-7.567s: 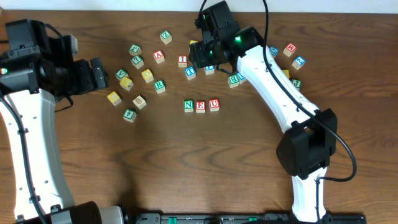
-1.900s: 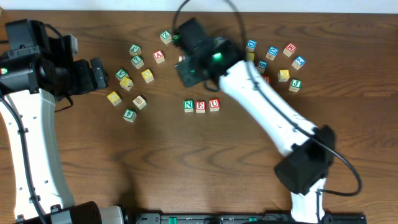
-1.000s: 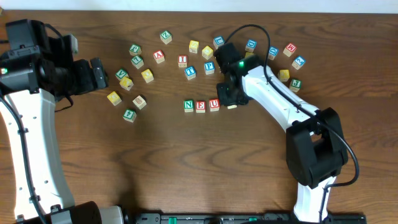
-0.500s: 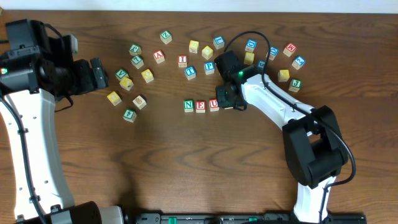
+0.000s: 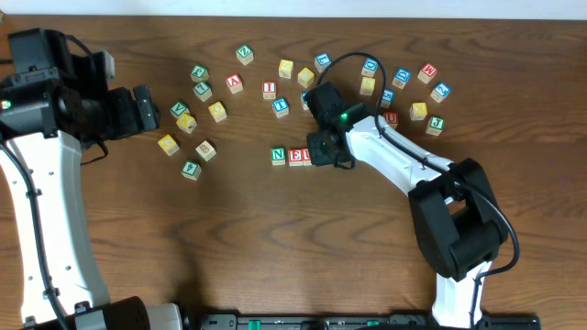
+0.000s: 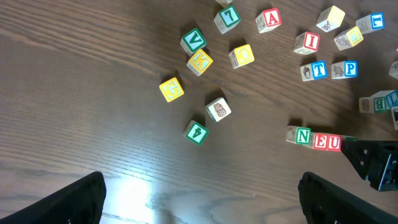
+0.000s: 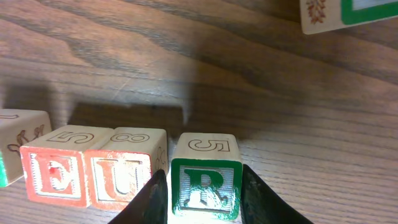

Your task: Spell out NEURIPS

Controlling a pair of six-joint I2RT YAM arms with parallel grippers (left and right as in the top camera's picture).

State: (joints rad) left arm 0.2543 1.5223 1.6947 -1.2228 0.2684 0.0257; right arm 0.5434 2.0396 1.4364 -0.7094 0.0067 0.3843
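Observation:
A row of cubes N [image 5: 279,156], E [image 5: 296,156] and U [image 6: 334,142] lies mid-table. My right gripper [image 5: 326,147] is shut on a green R cube [image 7: 205,177] and holds it at table level just right of the red U [image 7: 127,168], in line with the red E [image 7: 56,171]. From overhead the gripper hides the R. A red I cube [image 5: 269,90] and a blue P cube [image 6: 350,69] lie behind the row. Yellow-faced cubes [image 5: 286,69] lie among the loose ones. My left gripper [image 5: 142,108] is open and empty, far left.
Loose cubes are scattered to the back left [image 5: 202,91], with a green 4 cube [image 6: 196,132] nearest the front. More lie at the back right [image 5: 427,72]. A blue T cube [image 5: 281,106] sits behind the row. The right arm [image 5: 404,165] stretches across the right side.
My right gripper has moved down with the R cube, from beside the back cubes to the right end of the N E U row. The left arm has not moved.

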